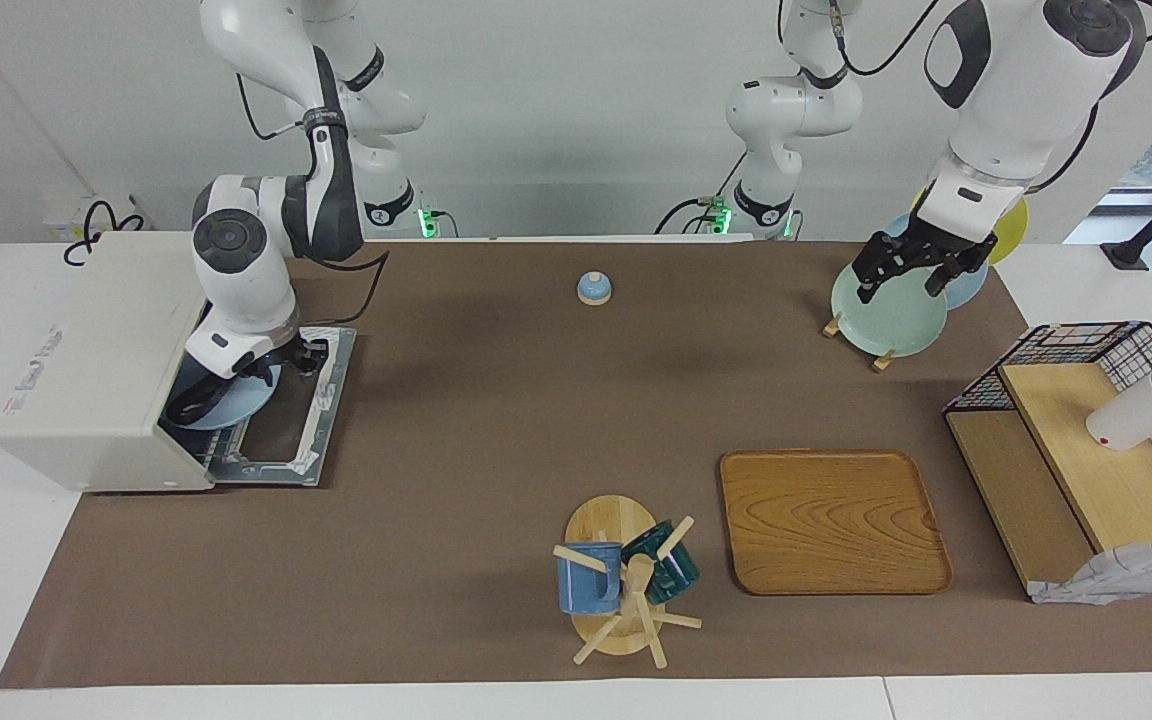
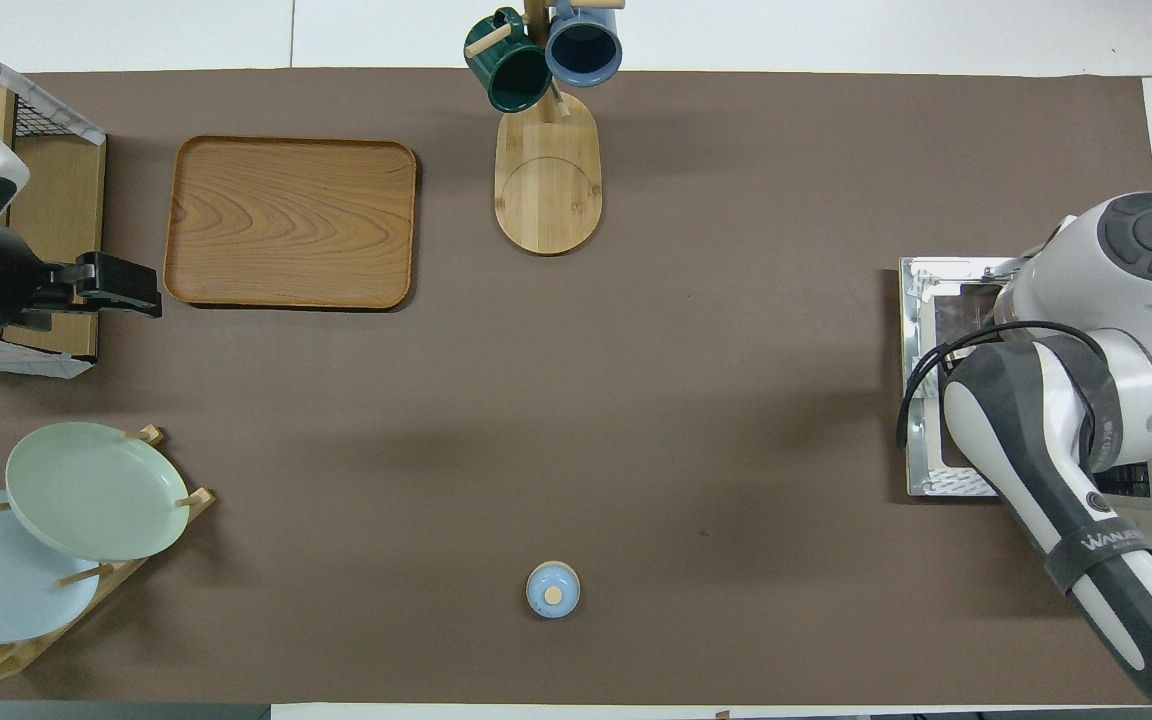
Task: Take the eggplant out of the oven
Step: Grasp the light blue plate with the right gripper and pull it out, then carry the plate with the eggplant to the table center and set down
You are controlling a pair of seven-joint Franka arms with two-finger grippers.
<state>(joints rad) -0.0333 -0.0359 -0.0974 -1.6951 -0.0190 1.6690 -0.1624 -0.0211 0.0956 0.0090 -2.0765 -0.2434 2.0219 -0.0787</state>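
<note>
Our right gripper (image 1: pixel 271 368) is at the mouth of the boxy off-white oven (image 1: pixel 96 360), just above a pale blue plate (image 1: pixel 226 405) carrying the dark slender eggplant (image 1: pixel 188 398). We cannot tell its grip. We should pull straight out, level, over the lowered door (image 1: pixel 281 425). The left gripper (image 1: pixel 911 272) waits high up near the wooden tray.

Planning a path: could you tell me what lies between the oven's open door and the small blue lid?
Only bare brown mat between oven door and blue lid, in both views.

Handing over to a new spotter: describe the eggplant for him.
Off-white oven at the right arm's end, door down. A pale blue plate sticks out of its mouth. The eggplant is the long dark glossy shape on that plate, the only thing lying on it.
</note>
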